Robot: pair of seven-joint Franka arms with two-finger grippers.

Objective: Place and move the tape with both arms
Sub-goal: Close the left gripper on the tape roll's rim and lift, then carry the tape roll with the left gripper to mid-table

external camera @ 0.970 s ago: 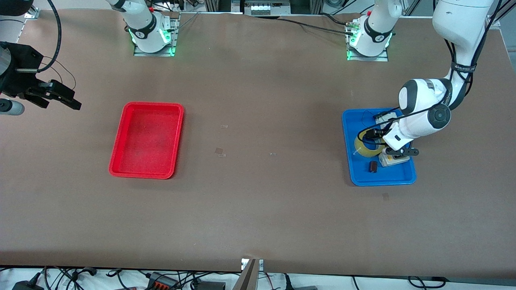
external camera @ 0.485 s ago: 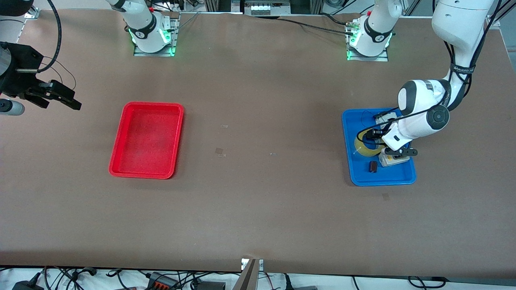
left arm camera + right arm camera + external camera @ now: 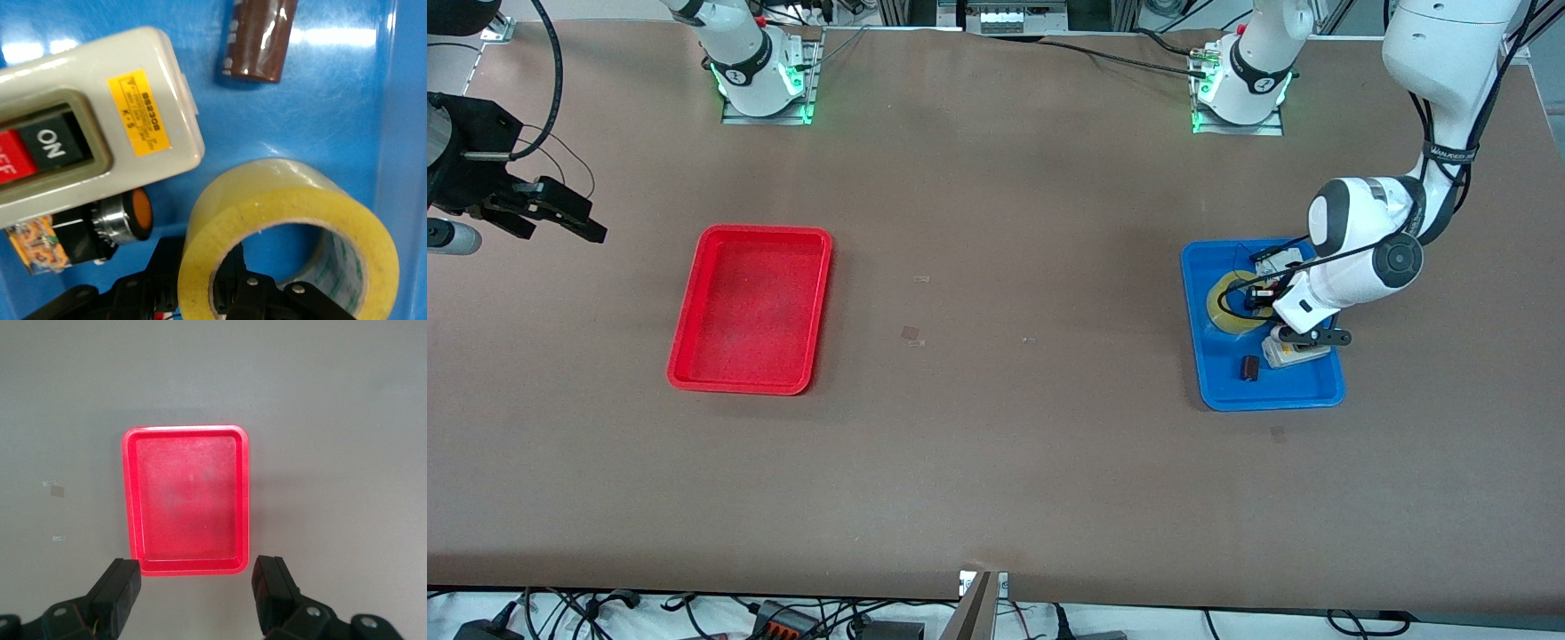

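The left gripper (image 3: 233, 297) has tipped the packing tape roll (image 3: 1232, 302) within the blue tray (image 3: 1218, 391), gripping its wall; the right gripper (image 3: 197, 587) waits open at nine o'clock.

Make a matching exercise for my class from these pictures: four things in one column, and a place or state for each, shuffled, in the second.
Things:
1. tape
2. red tray
3. left gripper
4. right gripper

Places or states:
A. holds nothing, toward the right arm's end of the table
B. waits with fingers open, up in the air
C. in the blue tray, beside a grey switch box
D. one finger inside the roll's hole, one outside its wall

Pairs: 1-C, 2-A, 3-D, 4-B
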